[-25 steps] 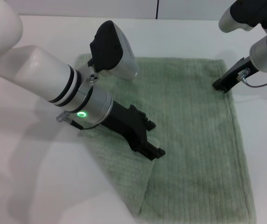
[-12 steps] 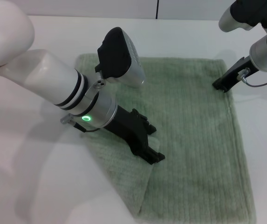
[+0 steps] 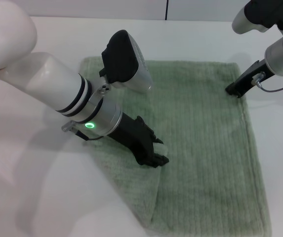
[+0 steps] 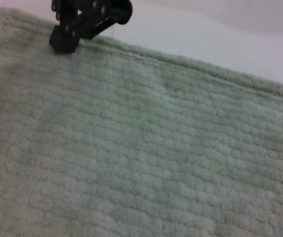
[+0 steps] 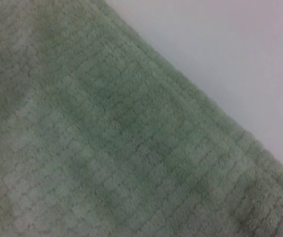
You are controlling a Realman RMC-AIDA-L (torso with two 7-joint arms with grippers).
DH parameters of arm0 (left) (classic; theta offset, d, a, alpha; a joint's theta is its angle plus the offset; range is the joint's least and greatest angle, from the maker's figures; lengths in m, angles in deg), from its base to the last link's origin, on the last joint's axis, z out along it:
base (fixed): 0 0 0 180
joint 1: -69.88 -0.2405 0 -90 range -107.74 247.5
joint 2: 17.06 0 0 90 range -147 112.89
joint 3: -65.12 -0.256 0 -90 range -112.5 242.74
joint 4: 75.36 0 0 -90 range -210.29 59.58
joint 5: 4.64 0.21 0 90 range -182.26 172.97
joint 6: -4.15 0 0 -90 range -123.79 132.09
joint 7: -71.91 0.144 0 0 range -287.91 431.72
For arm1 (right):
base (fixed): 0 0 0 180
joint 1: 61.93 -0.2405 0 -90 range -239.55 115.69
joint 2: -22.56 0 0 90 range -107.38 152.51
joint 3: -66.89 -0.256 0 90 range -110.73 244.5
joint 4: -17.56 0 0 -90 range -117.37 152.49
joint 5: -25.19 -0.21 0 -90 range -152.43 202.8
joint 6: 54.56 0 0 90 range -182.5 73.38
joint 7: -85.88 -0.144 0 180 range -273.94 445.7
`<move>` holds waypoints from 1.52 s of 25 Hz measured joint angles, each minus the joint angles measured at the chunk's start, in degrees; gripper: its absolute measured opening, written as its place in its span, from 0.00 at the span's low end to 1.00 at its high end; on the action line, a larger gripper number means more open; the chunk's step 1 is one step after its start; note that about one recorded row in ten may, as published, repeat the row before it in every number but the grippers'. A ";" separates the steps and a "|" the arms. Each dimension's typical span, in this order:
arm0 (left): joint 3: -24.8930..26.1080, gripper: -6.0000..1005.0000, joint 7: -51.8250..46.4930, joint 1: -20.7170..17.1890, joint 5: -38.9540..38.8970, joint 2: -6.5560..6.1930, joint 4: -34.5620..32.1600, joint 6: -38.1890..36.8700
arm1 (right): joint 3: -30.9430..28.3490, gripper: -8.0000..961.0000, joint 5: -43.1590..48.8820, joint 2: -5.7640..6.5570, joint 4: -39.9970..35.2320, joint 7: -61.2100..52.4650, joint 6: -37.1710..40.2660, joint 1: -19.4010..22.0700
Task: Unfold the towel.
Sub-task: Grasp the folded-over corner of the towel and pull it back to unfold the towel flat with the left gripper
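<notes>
The pale sage-green towel (image 3: pixel 205 148) lies flat on the white table, its near left part doubled over in a fold. My left gripper (image 3: pixel 158 157) is low on the towel at the edge of that folded layer, closing on a small raised flap of cloth. My right gripper (image 3: pixel 231 91) is at the towel's far right corner, fingers together and tip resting on the cloth. It also shows in the left wrist view (image 4: pixel 62 42), at the towel's edge. The towel (image 4: pixel 146 148) fills the left wrist view. The right wrist view shows only towel (image 5: pixel 106 148) and its edge.
The white table (image 3: pixel 205 34) surrounds the towel on all sides. A dark vertical seam (image 3: pixel 166 10) runs up the back wall. My left arm's white forearm (image 3: pixel 47 89) lies across the towel's left side and hides it.
My left gripper has come down a little and begun to close, and the folded layer's edge looks about the same. The right arm has not moved.
</notes>
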 joint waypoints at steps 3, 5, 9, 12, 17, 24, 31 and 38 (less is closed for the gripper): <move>0.15 0.46 -0.08 0.00 0.00 0.00 -0.33 -0.56 | 0.00 0.01 0.02 0.02 0.00 0.00 0.00 -0.01; 0.19 0.41 -0.11 -0.01 0.01 0.00 -0.42 -0.80 | 0.00 0.01 0.04 0.03 0.00 0.00 0.00 -0.02; 0.42 0.27 -0.11 0.00 -0.01 -0.02 -0.80 -1.87 | 0.00 0.01 0.12 0.05 0.00 0.00 0.00 -0.04; 0.79 0.16 -0.04 -0.06 -0.20 -0.11 -1.49 -2.16 | 0.00 0.01 0.18 0.09 0.00 0.00 0.01 -0.05; 1.03 0.09 0.02 -0.14 -0.24 -0.17 -1.78 -2.63 | 0.00 0.01 0.20 0.17 0.00 0.00 0.01 -0.09; 6.59 0.09 0.79 0.01 -0.07 -0.58 -2.33 -8.89 | 0.00 0.01 0.31 0.17 -0.01 0.00 0.00 -0.09; 14.65 0.09 1.93 0.20 2.01 -0.96 -2.86 -17.65 | 0.00 0.01 0.31 0.15 -0.01 0.00 0.00 -0.04; 19.81 0.09 1.36 0.81 7.55 -1.02 -3.03 -23.28 | 0.00 0.01 0.31 0.16 0.00 0.00 0.00 -0.04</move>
